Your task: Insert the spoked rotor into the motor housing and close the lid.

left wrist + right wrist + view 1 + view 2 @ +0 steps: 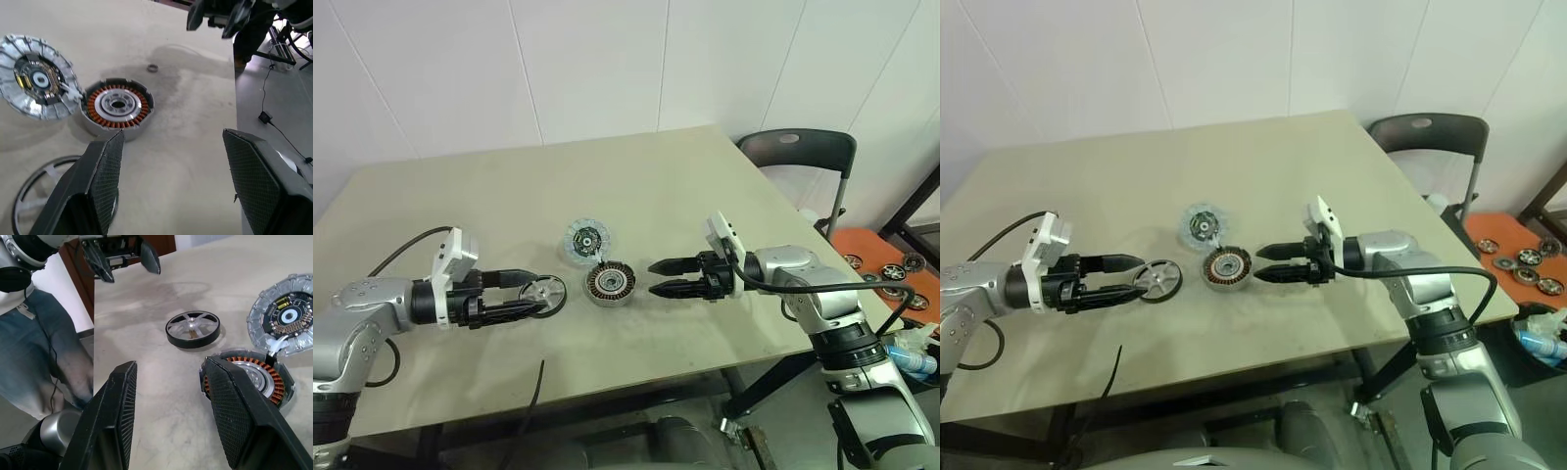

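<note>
Lying flat just ahead of the left gripper (536, 296), jaws spread, the spoked rotor (545, 293) sits beside the motor housing (610, 284); right gripper (659, 277) also spread.

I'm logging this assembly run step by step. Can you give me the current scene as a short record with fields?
rotor: spoked rotor flat on table, by left gripper fingertips, not gripped
housing: motor housing open, copper windings showing, no rotor inside
lid: lid flat beside housing, behind it
left gripper: open
right gripper: right gripper open, beside housing, holding nothing
stage: insertion not yet done
</note>
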{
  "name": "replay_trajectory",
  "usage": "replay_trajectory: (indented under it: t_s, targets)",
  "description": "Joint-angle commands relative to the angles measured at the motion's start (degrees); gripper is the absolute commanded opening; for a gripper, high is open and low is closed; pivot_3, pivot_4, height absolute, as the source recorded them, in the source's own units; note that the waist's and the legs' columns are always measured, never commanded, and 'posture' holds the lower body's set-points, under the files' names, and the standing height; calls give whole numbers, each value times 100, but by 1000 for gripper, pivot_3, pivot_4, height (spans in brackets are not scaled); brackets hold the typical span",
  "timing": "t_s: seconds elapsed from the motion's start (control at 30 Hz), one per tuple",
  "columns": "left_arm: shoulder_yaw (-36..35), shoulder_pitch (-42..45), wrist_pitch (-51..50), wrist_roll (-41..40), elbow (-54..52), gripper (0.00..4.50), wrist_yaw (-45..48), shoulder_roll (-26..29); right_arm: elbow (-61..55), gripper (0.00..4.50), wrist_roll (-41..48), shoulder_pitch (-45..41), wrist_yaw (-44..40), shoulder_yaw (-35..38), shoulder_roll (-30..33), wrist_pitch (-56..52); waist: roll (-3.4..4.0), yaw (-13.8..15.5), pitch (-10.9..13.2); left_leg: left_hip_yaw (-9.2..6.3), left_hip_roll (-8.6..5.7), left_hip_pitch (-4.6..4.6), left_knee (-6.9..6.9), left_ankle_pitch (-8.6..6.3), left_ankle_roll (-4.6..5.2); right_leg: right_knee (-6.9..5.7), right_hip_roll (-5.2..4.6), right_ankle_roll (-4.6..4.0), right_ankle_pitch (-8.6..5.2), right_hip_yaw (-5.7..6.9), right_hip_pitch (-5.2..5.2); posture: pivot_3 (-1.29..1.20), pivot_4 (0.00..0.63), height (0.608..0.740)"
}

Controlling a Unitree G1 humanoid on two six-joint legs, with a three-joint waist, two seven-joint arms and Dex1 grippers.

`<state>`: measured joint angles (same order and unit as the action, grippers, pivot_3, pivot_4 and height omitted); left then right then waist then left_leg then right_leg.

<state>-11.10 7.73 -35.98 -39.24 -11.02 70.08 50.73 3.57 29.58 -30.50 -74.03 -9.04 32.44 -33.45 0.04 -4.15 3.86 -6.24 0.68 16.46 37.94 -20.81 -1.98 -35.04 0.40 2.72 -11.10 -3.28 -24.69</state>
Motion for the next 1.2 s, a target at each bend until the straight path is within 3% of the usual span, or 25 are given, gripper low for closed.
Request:
replay_trajectory:
  t_s: [0.03, 1.2]
  targets:
    - [-24, 176, 47, -18, 49, 3441, 95, 72, -224, 2252, 86, -81, 63, 164, -22, 35, 0, -14, 1, 0, 0, 0, 0, 0, 0, 0, 0, 0, 0, 0, 0, 0, 0, 740]
    - [93, 322, 68, 93, 173, 3441, 141, -98, -355, 2252, 114, 54, 199, 194, 40, 14, -5, -1, 6, 0, 0, 1, -2, 0, 0, 0, 0, 0, 0, 0, -2, 0, 0, 740]
